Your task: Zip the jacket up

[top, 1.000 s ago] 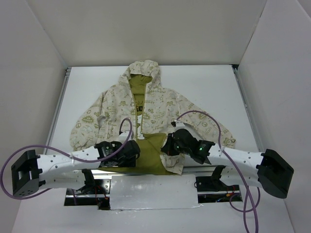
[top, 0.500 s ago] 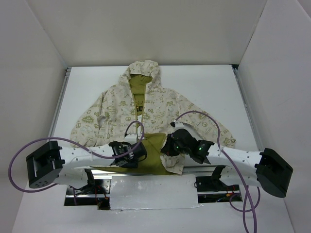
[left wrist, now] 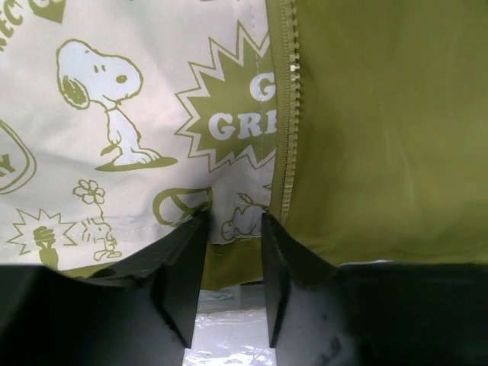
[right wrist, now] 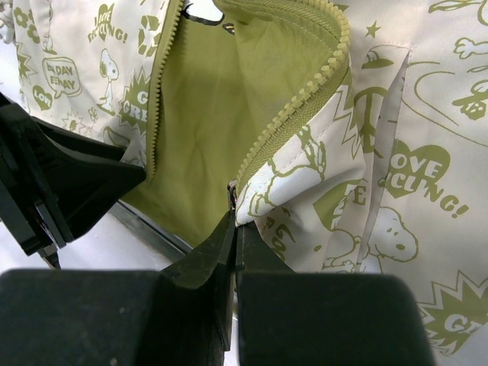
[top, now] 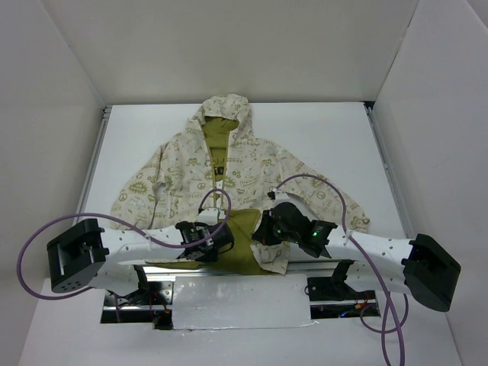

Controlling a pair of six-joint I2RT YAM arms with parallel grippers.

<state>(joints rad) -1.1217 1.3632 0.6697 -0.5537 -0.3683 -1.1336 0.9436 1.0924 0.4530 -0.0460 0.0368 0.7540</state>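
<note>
**Right gripper pinches the hem corner, left one partly open**

The jacket (top: 229, 164) lies flat on the table (top: 335, 137) ahead of both grippers, with its hood (top: 226, 110) at the far end. It gapes open at the bottom, olive lining (right wrist: 213, 114) showing. The right gripper (right wrist: 233, 217) has its fingers pressed together on the bottom corner of one front panel, right at the foot of the zipper (right wrist: 301, 103). Just across the opening, the left gripper (left wrist: 232, 229) is partly open and closing. The other panel's hem sits at its fingertips (left wrist: 183, 259), and that side's zipper teeth run up just beside one tip.
</note>
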